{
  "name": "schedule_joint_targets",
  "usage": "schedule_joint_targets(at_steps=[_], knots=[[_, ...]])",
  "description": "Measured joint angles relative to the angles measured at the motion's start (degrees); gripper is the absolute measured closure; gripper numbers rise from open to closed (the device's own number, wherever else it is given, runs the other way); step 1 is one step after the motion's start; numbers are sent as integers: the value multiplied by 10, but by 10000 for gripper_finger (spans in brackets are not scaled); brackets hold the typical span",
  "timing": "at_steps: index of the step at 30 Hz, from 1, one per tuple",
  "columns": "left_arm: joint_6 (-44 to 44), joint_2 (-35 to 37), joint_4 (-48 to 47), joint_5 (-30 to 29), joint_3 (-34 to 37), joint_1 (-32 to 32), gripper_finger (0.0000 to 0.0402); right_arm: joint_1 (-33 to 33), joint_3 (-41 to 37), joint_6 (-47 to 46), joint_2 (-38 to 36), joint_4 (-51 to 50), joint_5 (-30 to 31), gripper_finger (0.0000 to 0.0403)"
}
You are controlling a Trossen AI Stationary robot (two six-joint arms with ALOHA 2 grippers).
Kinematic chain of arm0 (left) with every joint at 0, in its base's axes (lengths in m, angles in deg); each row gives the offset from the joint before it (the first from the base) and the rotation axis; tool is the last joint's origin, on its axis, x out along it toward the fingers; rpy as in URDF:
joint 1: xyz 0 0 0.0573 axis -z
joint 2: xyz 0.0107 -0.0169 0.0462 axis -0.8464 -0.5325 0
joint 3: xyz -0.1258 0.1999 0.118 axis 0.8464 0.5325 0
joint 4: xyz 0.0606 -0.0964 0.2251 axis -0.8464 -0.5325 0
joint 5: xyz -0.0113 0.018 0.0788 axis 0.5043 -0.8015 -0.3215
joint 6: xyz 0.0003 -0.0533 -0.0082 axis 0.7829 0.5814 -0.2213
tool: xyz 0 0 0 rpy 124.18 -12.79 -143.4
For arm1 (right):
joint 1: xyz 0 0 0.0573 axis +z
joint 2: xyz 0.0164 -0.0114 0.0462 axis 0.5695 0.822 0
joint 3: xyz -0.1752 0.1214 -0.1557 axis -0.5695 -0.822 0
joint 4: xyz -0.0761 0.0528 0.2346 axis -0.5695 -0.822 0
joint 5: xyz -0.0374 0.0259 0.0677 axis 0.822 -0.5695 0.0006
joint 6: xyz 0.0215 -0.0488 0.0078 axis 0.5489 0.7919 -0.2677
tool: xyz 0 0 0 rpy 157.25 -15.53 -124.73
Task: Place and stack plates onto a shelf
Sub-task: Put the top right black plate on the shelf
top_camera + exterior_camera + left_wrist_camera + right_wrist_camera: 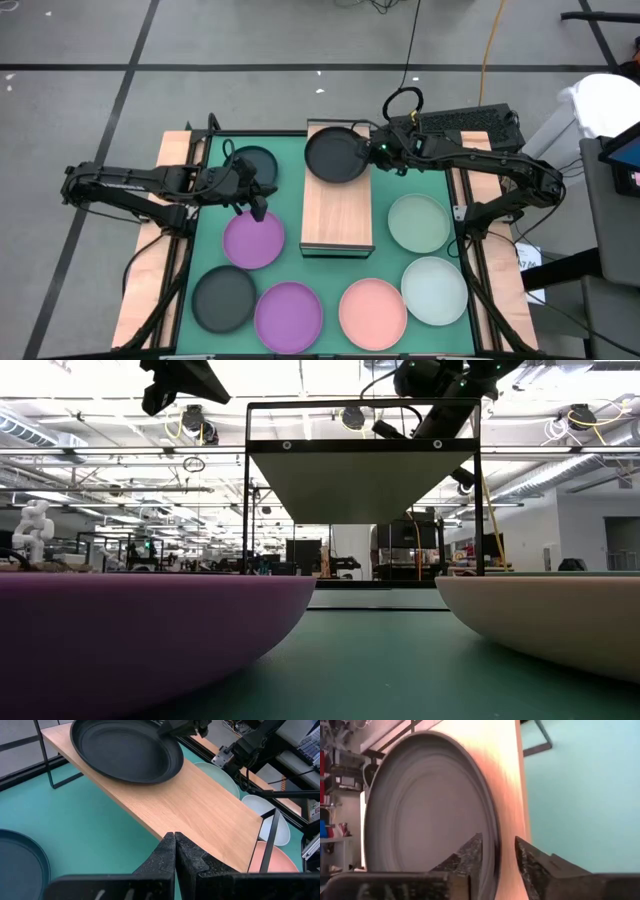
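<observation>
Nearest the front of the worktop [215, 150] lie four plates: grey [224, 299], purple [288, 316], pink [372, 313] and whitish. Mid-mat, the left hand [257, 208], clenched empty, hovers over another purple plate [252, 240]. At the shelf's [338, 215] far end, the right hand's open fingers straddle a dark plate's [336, 155] rim there.

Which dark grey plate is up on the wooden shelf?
The dark grey plate at the far end of the shelf, with the right claw open around its rim. The other two dark plates lie on the green mat.
</observation>
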Motion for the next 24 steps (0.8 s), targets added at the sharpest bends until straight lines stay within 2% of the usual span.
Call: schedule_joint_targets(at_steps=[6,12,22,24], knots=[[0,0,0,0,0,0,400,-7,0,12,0,1,1,278],[0,0,0,0,0,0,400,-18,0,33,0,8,11,287],[-1,0,0,0,0,0,400,-25,0,61,-1,8,-3,390],[-1,0,0,0,0,0,400,-25,0,60,-1,6,-1,397]])
